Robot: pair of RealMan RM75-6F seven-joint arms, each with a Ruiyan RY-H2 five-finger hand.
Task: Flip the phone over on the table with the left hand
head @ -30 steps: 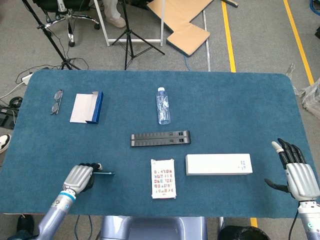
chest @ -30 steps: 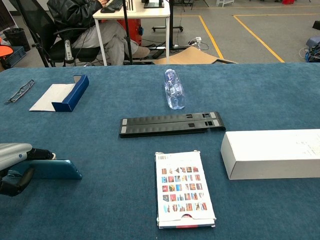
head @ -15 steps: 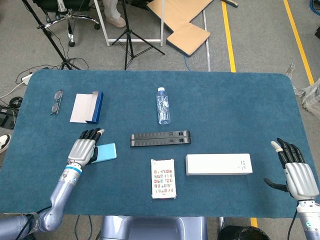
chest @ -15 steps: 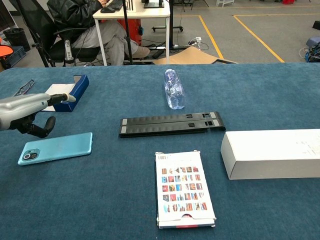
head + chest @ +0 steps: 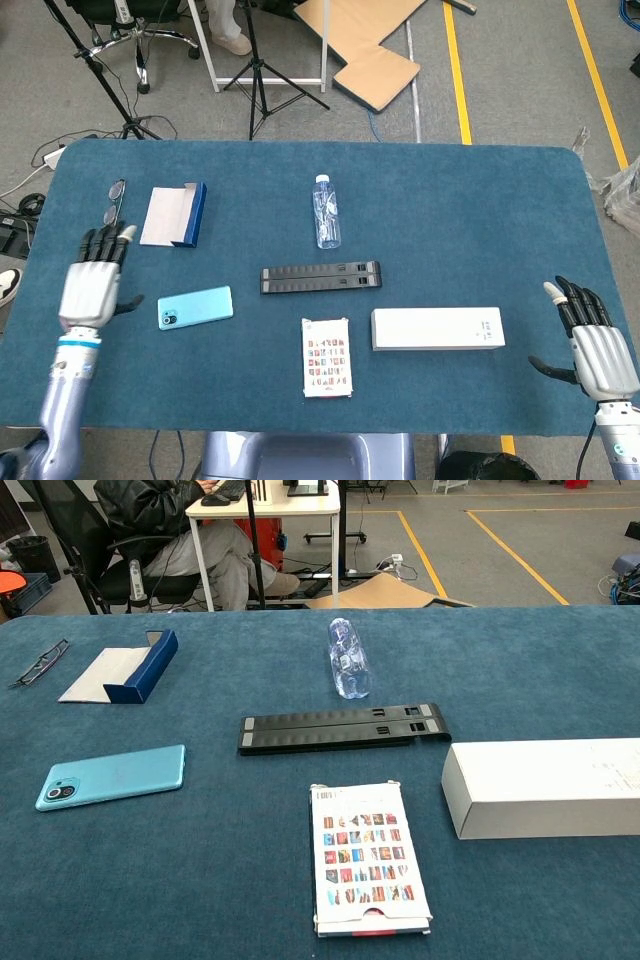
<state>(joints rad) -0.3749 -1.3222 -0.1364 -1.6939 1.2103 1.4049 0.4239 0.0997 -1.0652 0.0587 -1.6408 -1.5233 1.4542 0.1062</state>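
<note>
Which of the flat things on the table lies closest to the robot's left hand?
The turquoise phone, camera side up, just right of the open left hand; the card pack and white box lie farther right.

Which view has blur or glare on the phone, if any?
Head view: the phone is sharp and evenly lit, with only soft shadows on the table. Chest view: the phone is crisp, with no glare; its camera bump is clear.

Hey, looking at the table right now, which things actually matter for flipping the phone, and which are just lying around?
Part of the job:
phone, lying flat with its camera side up
left hand, open, apart from the phone

Just lying about:
water bottle
black folded stand
white box
card pack
glasses
blue case
right hand, open
</note>
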